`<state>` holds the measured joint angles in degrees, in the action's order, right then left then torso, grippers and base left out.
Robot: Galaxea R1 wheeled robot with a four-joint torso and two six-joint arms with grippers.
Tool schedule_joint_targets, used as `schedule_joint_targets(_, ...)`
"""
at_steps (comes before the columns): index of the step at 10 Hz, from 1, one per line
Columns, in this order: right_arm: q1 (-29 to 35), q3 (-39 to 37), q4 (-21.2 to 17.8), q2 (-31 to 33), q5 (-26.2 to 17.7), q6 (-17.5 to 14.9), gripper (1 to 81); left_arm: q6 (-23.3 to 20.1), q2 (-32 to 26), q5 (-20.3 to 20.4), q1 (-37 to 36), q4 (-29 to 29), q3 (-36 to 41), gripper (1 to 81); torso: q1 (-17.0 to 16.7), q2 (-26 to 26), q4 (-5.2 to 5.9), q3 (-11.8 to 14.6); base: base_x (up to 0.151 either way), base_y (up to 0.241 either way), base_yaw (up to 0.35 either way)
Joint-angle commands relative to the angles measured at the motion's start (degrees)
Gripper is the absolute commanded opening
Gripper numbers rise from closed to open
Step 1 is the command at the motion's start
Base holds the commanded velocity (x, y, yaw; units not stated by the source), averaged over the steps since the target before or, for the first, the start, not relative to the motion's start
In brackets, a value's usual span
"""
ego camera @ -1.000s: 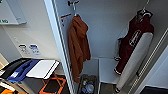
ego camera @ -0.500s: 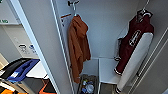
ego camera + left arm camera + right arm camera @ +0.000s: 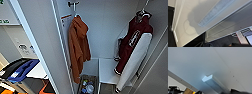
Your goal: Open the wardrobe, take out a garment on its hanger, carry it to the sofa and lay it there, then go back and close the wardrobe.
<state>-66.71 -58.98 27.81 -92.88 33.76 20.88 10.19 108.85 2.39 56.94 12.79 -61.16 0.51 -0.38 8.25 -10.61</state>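
Note:
The wardrobe stands open in the head view, its white left door swung out toward me. Inside at the right hangs the garment, a maroon jacket with white sleeves and a light chest mark. It is on the hanger, whose hook reaches up to the top right. An orange-rust hooded garment hangs from a wall hook at the left. The left wrist view shows a white panel with a long pale strip. A pale wardrobe handle on a white door shows close in the right wrist view.
A white shelf lies under the jacket. A small bin with bottles sits on the wardrobe floor below the orange garment. Left of the open door are blue and black items and a white table edge. The right door runs along the right edge.
The left wardrobe door has swung further out to the left between frames. Both garments hang where they were.

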Motion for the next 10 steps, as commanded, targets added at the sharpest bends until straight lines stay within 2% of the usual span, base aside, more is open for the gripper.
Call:
schedule_joint_targets(1,-3.2,-7.2,-4.3,2.2,-1.1,10.8,81.1,-0.1,-0.2,1.1,-0.7,-0.5,-1.4,81.1,0.0,0.0,0.0,0.0,0.0,0.0,0.0)
schedule_joint_targets(4,-6.3,-17.2,-8.7,-1.8,-2.0,12.9,81.1,-0.1,5.8,1.1,3.6,-0.2,-7.9,81.1,-0.1,-0.1,0.0,0.0,0.0,0.0,0.0)
schedule_joint_targets(7,-9.4,-24.0,-9.5,-5.4,-3.0,14.0,81.1,-0.4,11.1,1.2,7.0,0.1,-14.2,81.1,-0.1,-0.1,0.0,0.1,0.0,0.0,0.0)
schedule_joint_targets(9,-10.9,-30.3,-9.6,-12.2,-8.8,14.0,81.1,-0.2,15.4,1.1,9.5,-0.5,-20.2,81.1,-0.1,-0.1,0.0,0.1,0.0,0.0,0.0)
schedule_joint_targets(10,-13.0,-34.3,-9.6,-16.5,-9.8,14.0,81.1,-0.1,17.4,1.2,10.9,-0.6,-23.3,81.1,-0.1,-0.1,0.0,0.1,0.0,0.0,0.0)
